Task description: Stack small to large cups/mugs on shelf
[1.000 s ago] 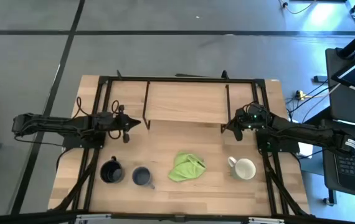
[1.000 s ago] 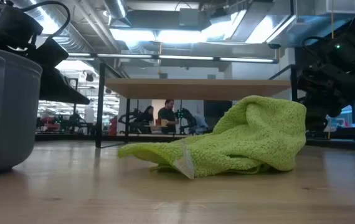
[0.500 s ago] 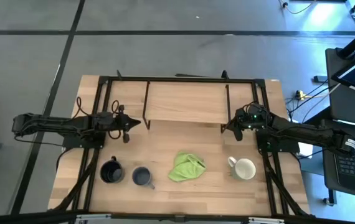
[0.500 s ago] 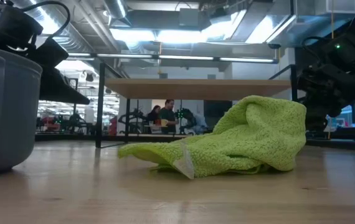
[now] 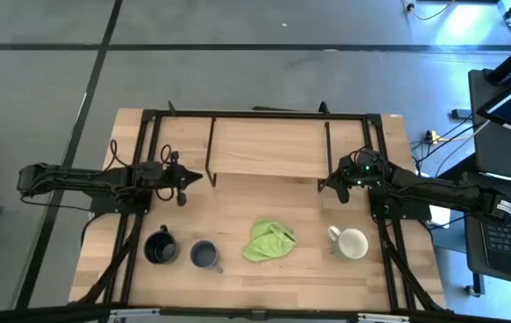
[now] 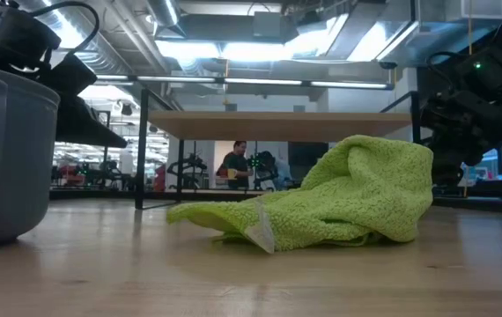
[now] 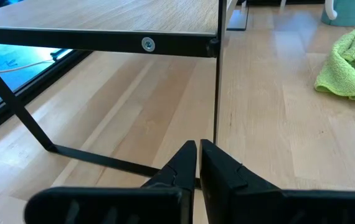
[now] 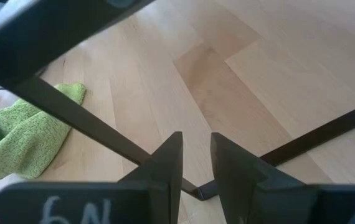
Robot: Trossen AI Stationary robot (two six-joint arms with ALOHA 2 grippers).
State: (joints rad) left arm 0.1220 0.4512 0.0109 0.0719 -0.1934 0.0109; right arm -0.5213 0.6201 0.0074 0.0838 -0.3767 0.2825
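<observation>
Nothing stacked yet: three mugs [image 5: 160, 248] stand on the desk [image 5: 238, 283] before the shelf [image 5: 264, 146]. Left hand [image 7: 197, 155] pinched together, right hand [image 8: 195, 155] narrowly parted, both empty; first grasp likely comes next.

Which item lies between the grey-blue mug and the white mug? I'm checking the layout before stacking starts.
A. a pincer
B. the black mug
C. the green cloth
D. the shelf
C: in the high view the green cloth sits on the table between the grey-blue mug and the white mug.
</observation>
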